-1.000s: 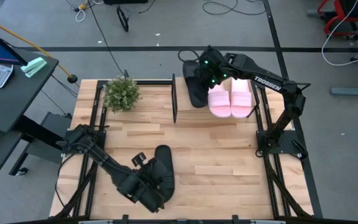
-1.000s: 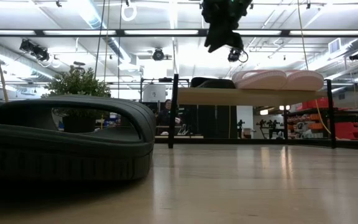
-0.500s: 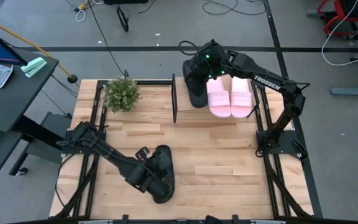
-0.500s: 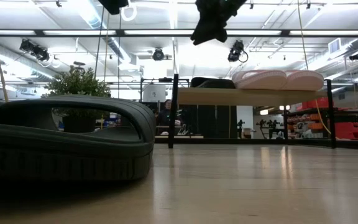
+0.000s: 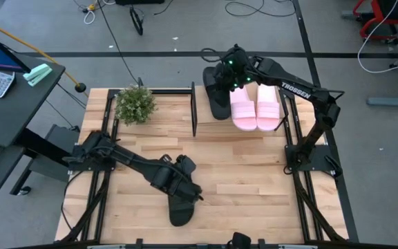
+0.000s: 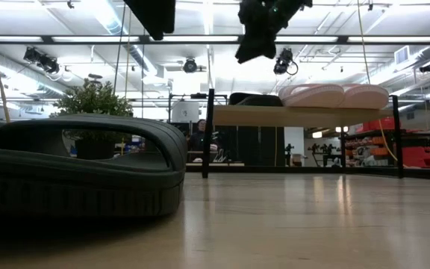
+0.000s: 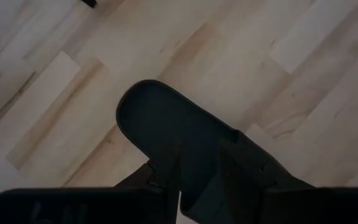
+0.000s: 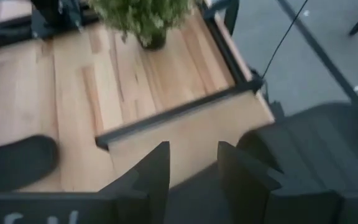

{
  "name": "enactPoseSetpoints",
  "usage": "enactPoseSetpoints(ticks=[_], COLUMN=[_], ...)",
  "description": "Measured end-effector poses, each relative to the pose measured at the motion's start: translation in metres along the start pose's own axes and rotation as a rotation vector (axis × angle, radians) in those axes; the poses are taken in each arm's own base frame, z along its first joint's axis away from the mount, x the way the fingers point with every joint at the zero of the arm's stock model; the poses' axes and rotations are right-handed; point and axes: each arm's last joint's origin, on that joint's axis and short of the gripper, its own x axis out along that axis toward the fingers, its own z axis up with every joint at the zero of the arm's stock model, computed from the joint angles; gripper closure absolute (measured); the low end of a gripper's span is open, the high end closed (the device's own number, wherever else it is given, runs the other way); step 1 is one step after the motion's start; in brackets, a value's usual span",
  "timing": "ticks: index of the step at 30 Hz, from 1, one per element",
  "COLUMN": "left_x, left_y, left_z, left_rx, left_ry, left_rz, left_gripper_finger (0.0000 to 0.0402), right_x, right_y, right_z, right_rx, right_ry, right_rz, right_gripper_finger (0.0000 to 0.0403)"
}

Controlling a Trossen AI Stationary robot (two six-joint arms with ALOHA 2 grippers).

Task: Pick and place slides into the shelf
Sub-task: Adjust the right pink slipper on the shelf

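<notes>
Slatted light-wood worktop (image 5: 240,176): its near edge is cut off in the high view.

Low shelf, plywood top board on thin black uprights (image 5: 206,128), sits at the far right of the worktop. Most of its board is covered by slides and the right arm. On it: one black ribbed-strap slide (image 5: 216,104) at its left, partly hidden under the right jaws (image 5: 232,75); two pale pink slides (image 5: 256,108) just beside it, touching each other.

Right jaws hover above the shelf's far side. In the right wrist view the fingers (image 8: 154,171) are spread, nothing between them.

Second black slide (image 5: 178,204) lies flat on the worktop at front centre, well apart from the shelf. It fills the low view's left, blocking much of what lies behind.

Left jaws (image 5: 185,181) are over its far end. In the left wrist view the fingers (image 7: 166,168) are parted with only a narrow gap; they do not grip the strap.

Small green potted plant (image 5: 135,104) stands far left.
</notes>
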Motion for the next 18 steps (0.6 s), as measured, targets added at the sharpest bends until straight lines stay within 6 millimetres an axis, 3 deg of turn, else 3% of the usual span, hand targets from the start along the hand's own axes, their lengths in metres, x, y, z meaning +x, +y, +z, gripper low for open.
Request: enactPoseSetpoints(ticks=[5, 11, 18], left_x=[0.004, 0.009, 0.021], left_y=[0.004, 0.012, 0.029], left_z=[0.008, 0.02, 0.046], left_rx=[-0.036, 0.007, 0.117], left_ry=[0.0, 0.005, -0.014], left_rz=[0.01, 0.036, 0.093], left_gripper_finger=[0.0294, 0.0294, 0.0294], right_x=[0.014, 0.017, 0.004], right_y=[-0.011, -0.014, -0.02], right_z=[-0.014, -0.019, -0.04], right_rx=[-0.003, -0.029, 0.068], right_ry=[0.042, 0.073, 0.342], right_rz=[-0.015, -0.085, -0.245], right_gripper_finger=[0.0263, 0.0263, 0.0263])
